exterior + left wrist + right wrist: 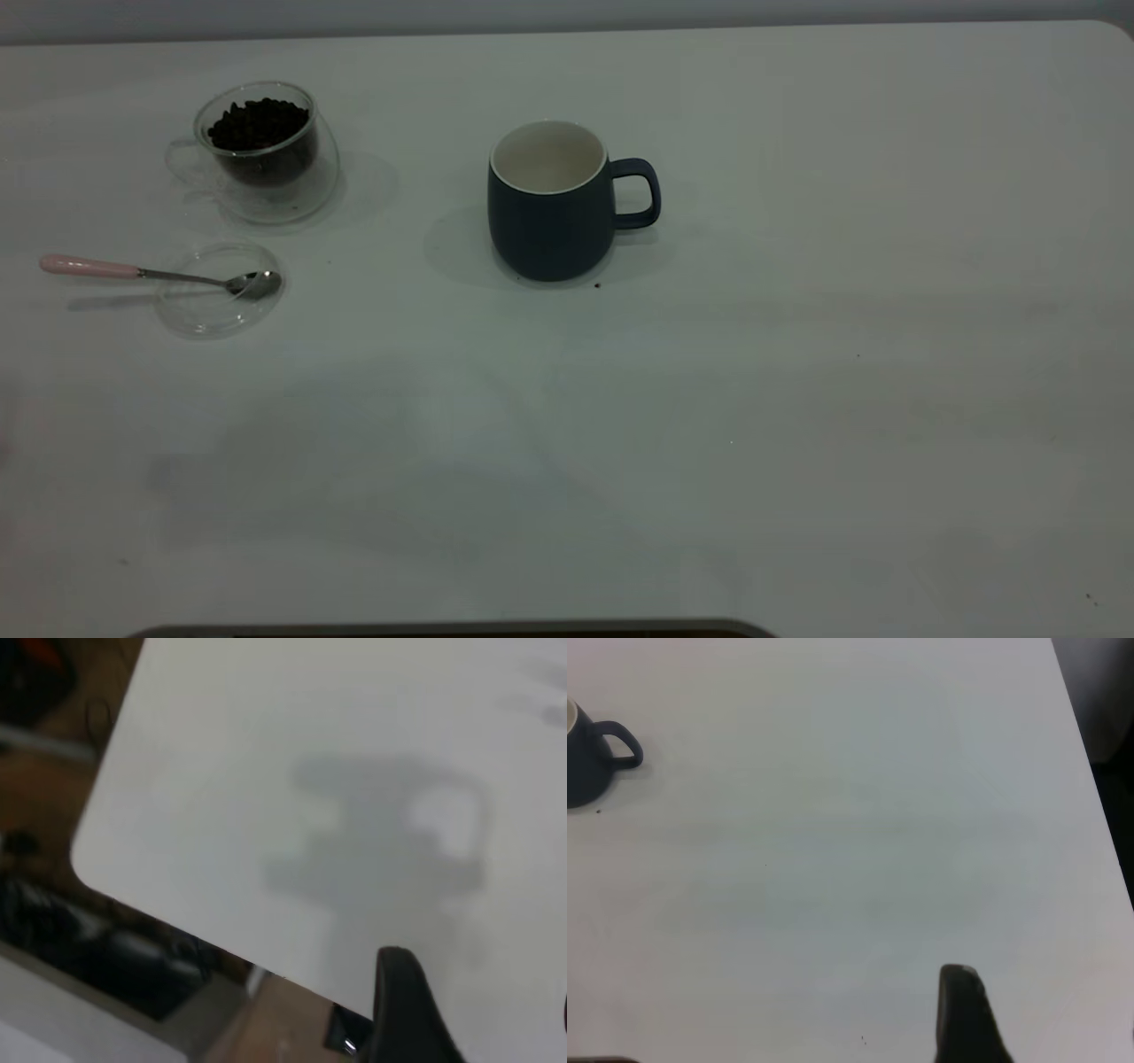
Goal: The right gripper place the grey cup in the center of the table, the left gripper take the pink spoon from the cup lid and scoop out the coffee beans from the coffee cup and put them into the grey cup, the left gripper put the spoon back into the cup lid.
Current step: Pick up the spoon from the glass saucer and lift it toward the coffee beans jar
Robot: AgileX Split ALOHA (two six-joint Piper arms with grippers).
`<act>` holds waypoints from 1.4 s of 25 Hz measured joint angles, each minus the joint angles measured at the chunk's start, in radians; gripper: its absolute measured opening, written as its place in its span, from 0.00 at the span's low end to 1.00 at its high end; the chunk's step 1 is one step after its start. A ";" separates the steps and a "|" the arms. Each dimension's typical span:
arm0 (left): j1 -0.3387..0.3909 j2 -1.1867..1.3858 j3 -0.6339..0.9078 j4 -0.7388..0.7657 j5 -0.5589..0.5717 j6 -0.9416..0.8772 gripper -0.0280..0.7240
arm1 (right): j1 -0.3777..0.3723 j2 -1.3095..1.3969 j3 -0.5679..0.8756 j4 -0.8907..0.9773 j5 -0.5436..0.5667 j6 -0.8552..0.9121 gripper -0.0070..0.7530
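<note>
The grey cup stands upright near the middle of the table, handle toward the right; its inside looks bare. The right wrist view catches the grey cup far off. At the far left the coffee cup holds the coffee beans. In front of it lies the cup lid with the pink spoon resting bowl-down in it, handle pointing left. No gripper appears in the exterior view. My left gripper hangs open over a bare table corner. My right gripper is open over bare table, far from the mug.
The table's rounded corner and the floor with dark clutter beyond it show in the left wrist view. A tiny dark speck lies by the mug's base. A dark strip runs along the near table edge.
</note>
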 joint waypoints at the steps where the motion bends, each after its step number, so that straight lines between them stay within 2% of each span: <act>1: 0.034 0.040 -0.018 -0.032 -0.014 0.032 0.66 | 0.000 0.000 0.000 0.000 0.000 0.000 0.64; 8: 0.235 0.366 -0.194 -0.411 -0.036 0.367 0.64 | 0.000 0.000 0.000 0.000 0.000 0.000 0.64; 12: 0.347 0.563 -0.337 -0.595 0.031 0.594 0.64 | 0.000 0.000 0.000 0.000 0.000 0.001 0.64; 17: 0.441 0.755 -0.490 -0.856 0.121 0.903 0.64 | 0.000 0.000 0.000 0.000 0.000 0.002 0.64; 22: 0.459 0.931 -0.552 -1.038 0.218 1.178 0.63 | 0.000 0.000 0.000 0.000 0.000 0.002 0.64; 25: 0.458 1.014 -0.557 -1.105 0.199 1.321 0.63 | 0.000 0.000 0.000 0.000 0.000 0.002 0.64; 28: 0.458 1.057 -0.559 -1.158 0.164 1.380 0.64 | 0.000 0.000 0.000 0.000 0.000 0.002 0.64; 31: 0.457 1.075 -0.563 -1.186 0.151 1.407 0.72 | 0.000 0.000 0.000 0.000 0.000 0.002 0.64; 35: 0.454 1.111 -0.587 -1.194 0.145 1.417 0.87 | 0.000 0.000 0.000 0.000 0.000 0.002 0.64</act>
